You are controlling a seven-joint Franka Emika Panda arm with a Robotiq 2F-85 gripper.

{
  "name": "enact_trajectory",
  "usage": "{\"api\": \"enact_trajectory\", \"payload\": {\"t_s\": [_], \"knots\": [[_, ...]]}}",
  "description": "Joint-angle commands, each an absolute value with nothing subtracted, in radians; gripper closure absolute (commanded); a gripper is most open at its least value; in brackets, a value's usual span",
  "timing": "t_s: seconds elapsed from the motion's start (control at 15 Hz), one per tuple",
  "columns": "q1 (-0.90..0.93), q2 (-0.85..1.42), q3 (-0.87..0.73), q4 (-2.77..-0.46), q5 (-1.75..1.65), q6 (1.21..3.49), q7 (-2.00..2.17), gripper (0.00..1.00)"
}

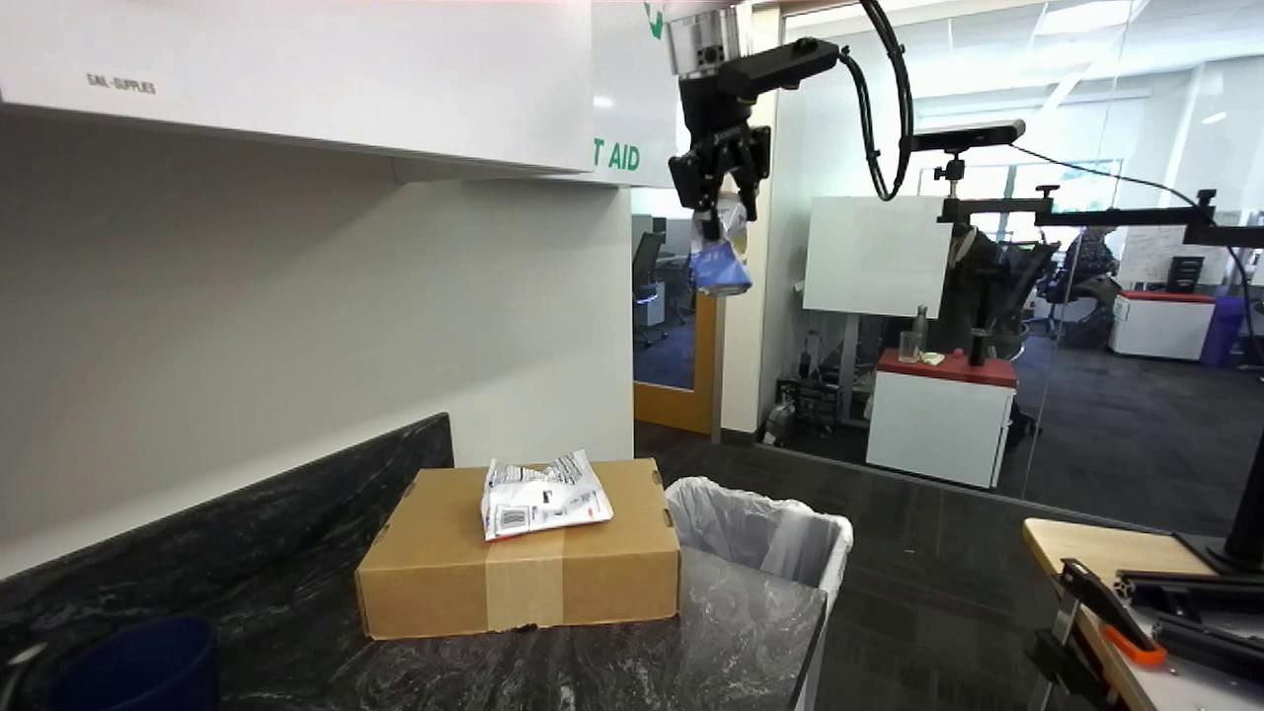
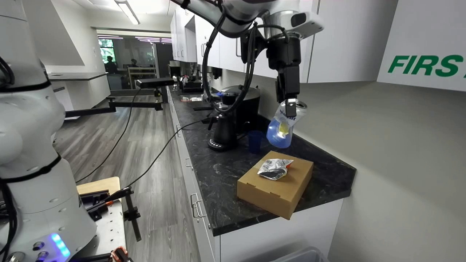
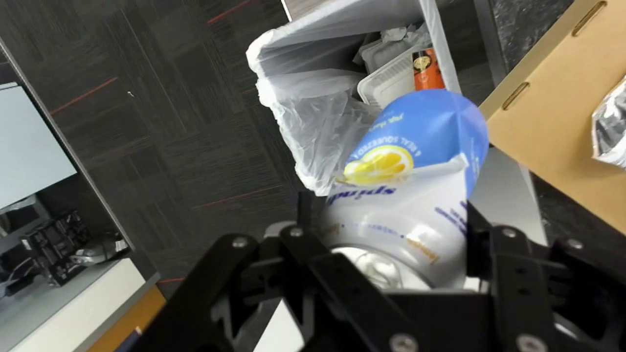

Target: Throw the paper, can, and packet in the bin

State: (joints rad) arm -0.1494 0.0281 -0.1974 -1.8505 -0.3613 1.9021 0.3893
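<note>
High above the bin area, my gripper [image 3: 391, 215] is shut on the can [image 3: 430, 127], with a finger on each side near its silver top. The can is dented, blue and white with a lemon print, and hangs tilted; both exterior views show the can [image 1: 722, 265] too. Beneath it in the wrist view is the bin [image 3: 274, 98], lined with a whitish bag. The silver-white packet [image 1: 545, 499] lies on the cardboard box. Crumpled white scraps [image 3: 393, 34] sit among the bin's contents; I cannot tell whether the paper is one of them.
The cardboard box [image 1: 425, 592] stands on the dark counter [image 1: 592, 671] beside the bin. White wall cabinets [image 1: 296, 79] overhang the counter. A blue cup [image 1: 138, 667] and black kitchen appliances [image 2: 225, 131] stand further along it. Plastic trays [image 3: 389, 83] lie in the bin.
</note>
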Motion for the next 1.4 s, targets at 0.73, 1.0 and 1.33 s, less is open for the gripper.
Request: {"api": "enact_trajectory", "payload": {"t_s": [0.73,1.0,1.33], "knots": [[-0.254,0.131,-0.288,-1.81,-0.423,2.075,0.15,0.6],[-0.259,0.149,-0.296,-1.807,-0.425,2.086,0.127,0.6],[-0.26,0.151,-0.298,-1.803,-0.422,2.081,0.1,0.0]]}}
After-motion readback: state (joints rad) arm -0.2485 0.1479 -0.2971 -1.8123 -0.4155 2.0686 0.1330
